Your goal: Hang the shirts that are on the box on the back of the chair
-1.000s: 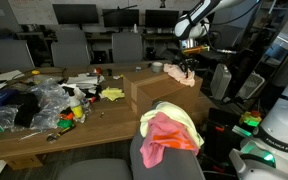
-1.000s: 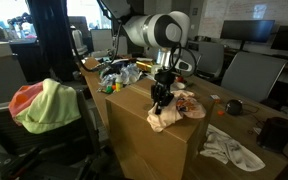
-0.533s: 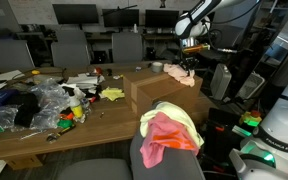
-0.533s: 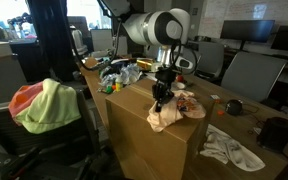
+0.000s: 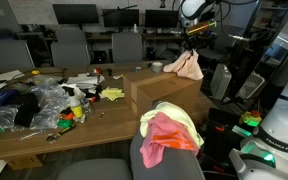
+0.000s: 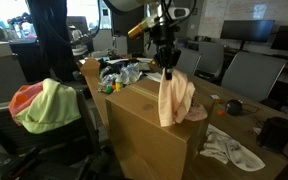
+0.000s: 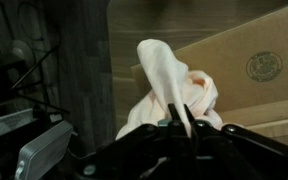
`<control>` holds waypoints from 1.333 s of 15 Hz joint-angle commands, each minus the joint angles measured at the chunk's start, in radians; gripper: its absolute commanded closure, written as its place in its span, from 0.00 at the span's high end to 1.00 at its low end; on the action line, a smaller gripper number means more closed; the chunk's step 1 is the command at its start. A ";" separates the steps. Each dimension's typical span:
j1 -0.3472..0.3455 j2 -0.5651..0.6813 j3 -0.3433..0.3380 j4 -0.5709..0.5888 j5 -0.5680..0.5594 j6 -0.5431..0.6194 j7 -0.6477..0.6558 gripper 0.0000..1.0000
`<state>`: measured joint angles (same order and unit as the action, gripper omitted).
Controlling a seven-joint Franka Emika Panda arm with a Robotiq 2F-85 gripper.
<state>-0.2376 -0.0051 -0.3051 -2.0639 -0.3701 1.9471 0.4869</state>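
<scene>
My gripper [image 6: 167,62] is shut on a pale peach shirt [image 6: 174,98] and holds it up with its lower end still on the cardboard box [image 6: 144,130]. Both exterior views show it, the shirt [image 5: 188,66] dangling under the gripper [image 5: 193,38] down to the box [image 5: 164,92]. In the wrist view the shirt [image 7: 169,85] runs up from between the closed fingers [image 7: 182,127]. The chair back [image 5: 169,135] carries a yellow-green shirt [image 5: 184,118] and a pink one [image 5: 162,135]; it also shows in an exterior view [image 6: 46,105].
A cluttered wooden table [image 5: 44,125] holds plastic bags and small items. A white cloth [image 6: 232,150] lies on the desk by the box. Office chairs [image 6: 249,75] and monitors stand around. A dark bin [image 5: 224,80] is beside the box.
The gripper has risen well above the box top, lifting the peach shirt from lying on the box to partly hanging.
</scene>
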 commanded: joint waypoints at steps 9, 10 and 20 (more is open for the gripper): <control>0.080 -0.295 0.276 0.039 -0.307 -0.248 0.035 0.01; 0.087 -0.301 0.290 0.048 -0.319 -0.261 0.030 0.01; 0.193 -0.344 0.362 0.108 -0.344 -0.279 -0.164 0.01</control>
<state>-0.0816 -0.3232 0.0531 -1.9790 -0.7206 1.6715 0.4331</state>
